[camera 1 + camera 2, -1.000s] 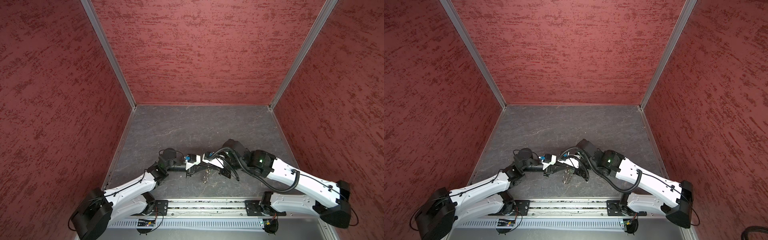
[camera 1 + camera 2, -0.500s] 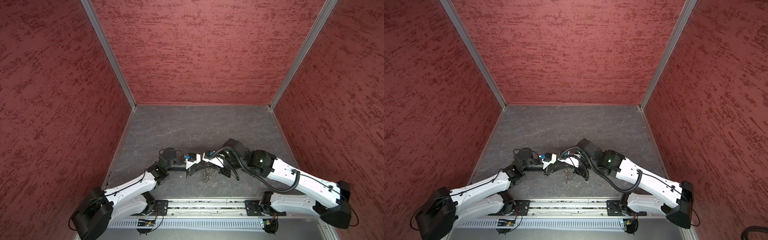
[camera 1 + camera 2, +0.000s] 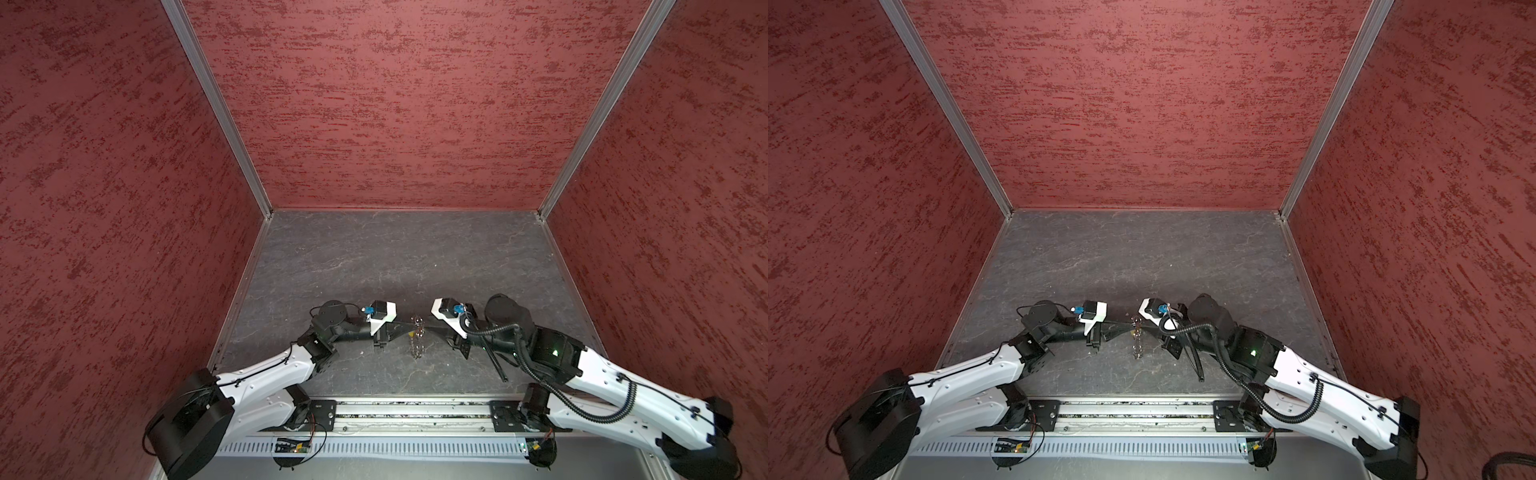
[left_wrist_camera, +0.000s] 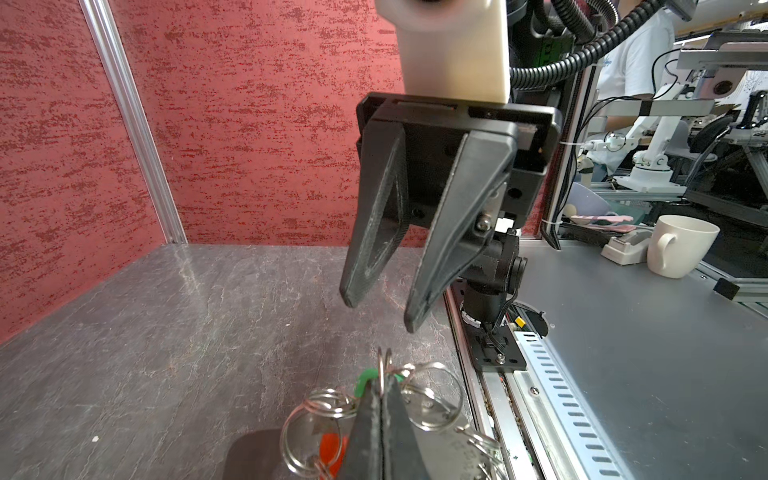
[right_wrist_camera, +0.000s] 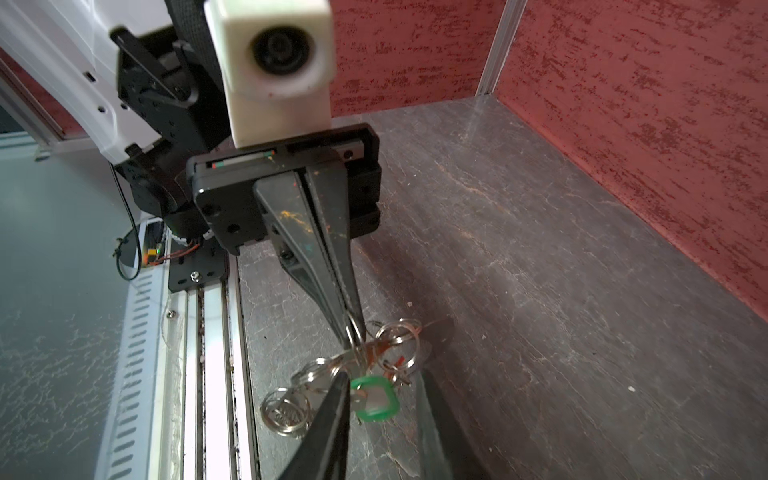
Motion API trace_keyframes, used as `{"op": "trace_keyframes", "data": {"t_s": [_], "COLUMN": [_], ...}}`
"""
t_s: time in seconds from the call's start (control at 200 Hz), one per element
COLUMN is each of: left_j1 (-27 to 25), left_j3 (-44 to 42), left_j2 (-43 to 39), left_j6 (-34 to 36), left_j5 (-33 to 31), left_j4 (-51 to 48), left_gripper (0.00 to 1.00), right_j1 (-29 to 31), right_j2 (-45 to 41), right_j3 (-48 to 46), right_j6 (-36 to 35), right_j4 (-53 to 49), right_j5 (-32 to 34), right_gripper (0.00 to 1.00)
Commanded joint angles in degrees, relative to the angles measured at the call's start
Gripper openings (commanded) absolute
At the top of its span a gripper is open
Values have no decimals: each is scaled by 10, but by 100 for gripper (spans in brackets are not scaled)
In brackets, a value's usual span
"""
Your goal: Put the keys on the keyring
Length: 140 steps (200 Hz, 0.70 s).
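My left gripper (image 4: 381,384) is shut on a silver ring of the keyring (image 4: 432,399), whose linked rings hang below it above the floor. In both top views the keyring (image 3: 417,343) (image 3: 1137,345) dangles between the two grippers. A green key (image 5: 374,399) and a red key (image 4: 330,446) hang in the bunch. My right gripper (image 5: 380,378) is open, its fingers (image 5: 328,424) on either side of the green key without touching it. In the left wrist view the right gripper (image 4: 380,309) faces me with its jaws apart. The left gripper (image 5: 353,328) pinches the top ring.
Red textured walls (image 3: 374,104) close in the grey stone floor (image 3: 395,266) on three sides. A metal rail (image 3: 415,411) with both arm bases runs along the front edge. Outside the cell stands a white mug (image 4: 681,245).
My right gripper has opened and drawn back a little from the bunch. The left gripper stays shut on the ring, and the keyring now hangs from it alone.
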Motion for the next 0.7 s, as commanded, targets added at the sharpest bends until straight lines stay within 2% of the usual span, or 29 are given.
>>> {"op": "trace_keyframes", "data": {"t_s": [0.0,0.341,0.696], "left_j1": [-1,0,2], "left_j3": [-7,-19,-21], "left_j2": [6,15,24], "left_j6": [-13,-17,-22], "left_j5": [10,35,73], "left_j4": [61,100,127], "left_gripper": [0,0,0], "right_j1": [1,1,2], "right_j2": [-2,13,28], "right_j3": [-11,-26,-21], "right_j6": [23,33,25], "right_j4": [57,56,36], "right_j5": [3,-51,-94], "right_gripper": [25,17,15]}}
